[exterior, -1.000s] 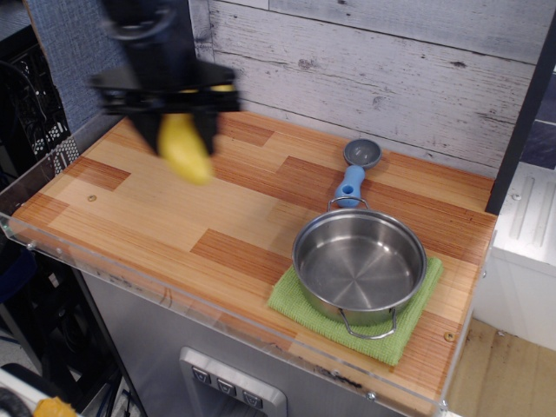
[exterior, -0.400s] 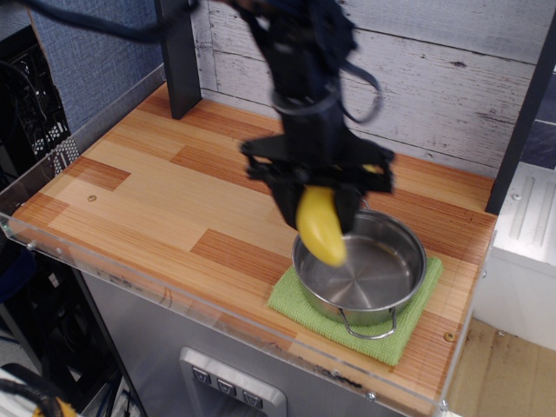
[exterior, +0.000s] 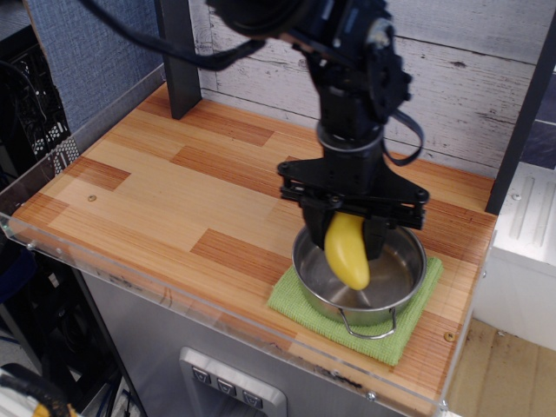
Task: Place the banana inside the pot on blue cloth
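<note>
My black gripper [exterior: 346,228] is shut on the yellow toy banana [exterior: 347,252], which hangs point-down from the jaws over the inside of the shiny steel pot [exterior: 393,282]. The banana's lower tip sits within the pot's rim outline; I cannot tell whether it touches the bottom. The pot stands on the lime-green cloth [exterior: 300,302] at the front right of the wooden table. One wire loop handle [exterior: 370,329] shows at the pot's near side. The arm hides the pot's far rim.
A dark post [exterior: 178,61] stands at the back left of the wooden tabletop [exterior: 156,195]. A clear acrylic lip [exterior: 130,269] runs along the front edge. A grey plank wall [exterior: 469,78] backs the table. The grey scoop is hidden behind the arm.
The gripper carried the banana from the back left of the table to the right and down; it now hangs inside the pot's rim outline, lower than 0.4 s ago.
</note>
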Robot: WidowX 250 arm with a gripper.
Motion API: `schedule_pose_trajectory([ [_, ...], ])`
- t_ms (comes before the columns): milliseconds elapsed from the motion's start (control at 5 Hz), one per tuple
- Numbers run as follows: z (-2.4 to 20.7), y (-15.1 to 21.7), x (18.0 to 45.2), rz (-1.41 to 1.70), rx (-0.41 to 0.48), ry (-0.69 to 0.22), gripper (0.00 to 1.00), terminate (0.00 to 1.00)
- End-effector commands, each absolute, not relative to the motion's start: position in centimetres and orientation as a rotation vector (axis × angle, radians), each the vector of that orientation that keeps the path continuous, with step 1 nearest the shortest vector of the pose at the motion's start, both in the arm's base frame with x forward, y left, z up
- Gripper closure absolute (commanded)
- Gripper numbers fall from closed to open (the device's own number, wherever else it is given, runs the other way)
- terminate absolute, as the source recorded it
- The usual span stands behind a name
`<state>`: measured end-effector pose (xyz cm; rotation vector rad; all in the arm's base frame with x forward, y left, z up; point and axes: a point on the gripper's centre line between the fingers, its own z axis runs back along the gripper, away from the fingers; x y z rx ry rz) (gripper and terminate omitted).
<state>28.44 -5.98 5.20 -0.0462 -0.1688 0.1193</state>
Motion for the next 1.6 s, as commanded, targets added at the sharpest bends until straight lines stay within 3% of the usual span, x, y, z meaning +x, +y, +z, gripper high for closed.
schedule_pose_trajectory([
  [0,6.6,-5.9,29.0,0.110,-0.072,-0.197,0.00,0.00],
  [400,7.0,-5.7,28.9,0.100,-0.096,-0.185,0.00,0.00],
  [1000,17.8,1.6,29.6,0.223,-0.149,-0.345,0.00,0.00],
  [1200,18.7,4.0,29.7,0.162,-0.180,-0.273,0.00,0.00],
  [1400,19.2,4.1,29.8,0.000,-0.270,-0.193,0.00,0.00],
])
